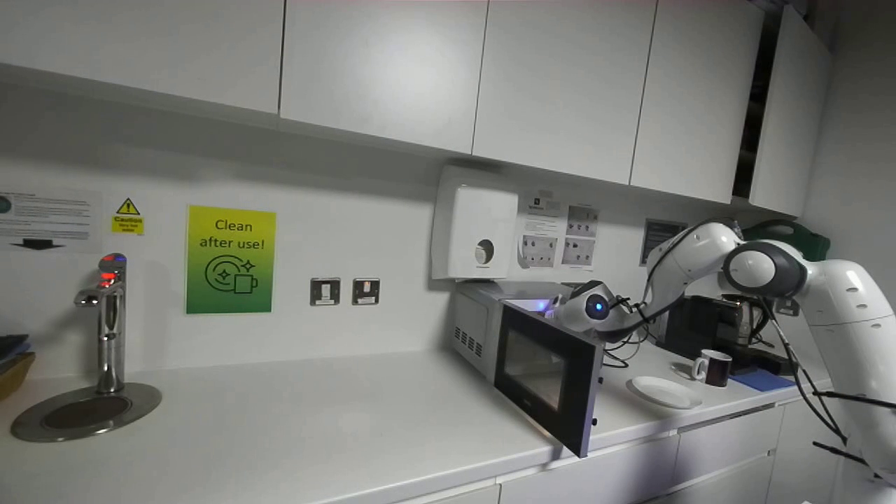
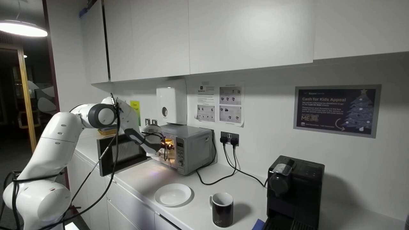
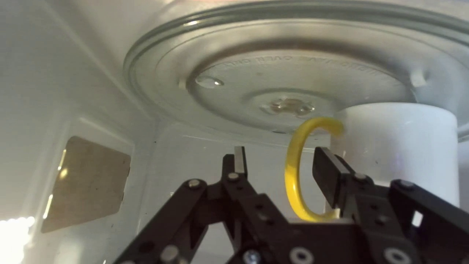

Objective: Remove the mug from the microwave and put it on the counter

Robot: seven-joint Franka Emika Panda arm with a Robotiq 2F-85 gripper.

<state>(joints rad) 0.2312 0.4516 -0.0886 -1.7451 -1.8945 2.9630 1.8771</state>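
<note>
Evidently the gripper stands spread, the mug beyond one finger, the mug's yellow handle showing between both.

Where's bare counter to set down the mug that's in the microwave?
The widest bare stretch of counter lies between the tap and the microwave. A smaller patch separates microwave and plate. It's more crowded around the plate, dark mug and coffee machine.

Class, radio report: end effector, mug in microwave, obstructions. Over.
End effector open, yellow handle between jaws, not gripped. White mug on glass turntable inside microwave. Possible obstacles: open microwave door, white plate, black-and-white mug on counter.
</note>
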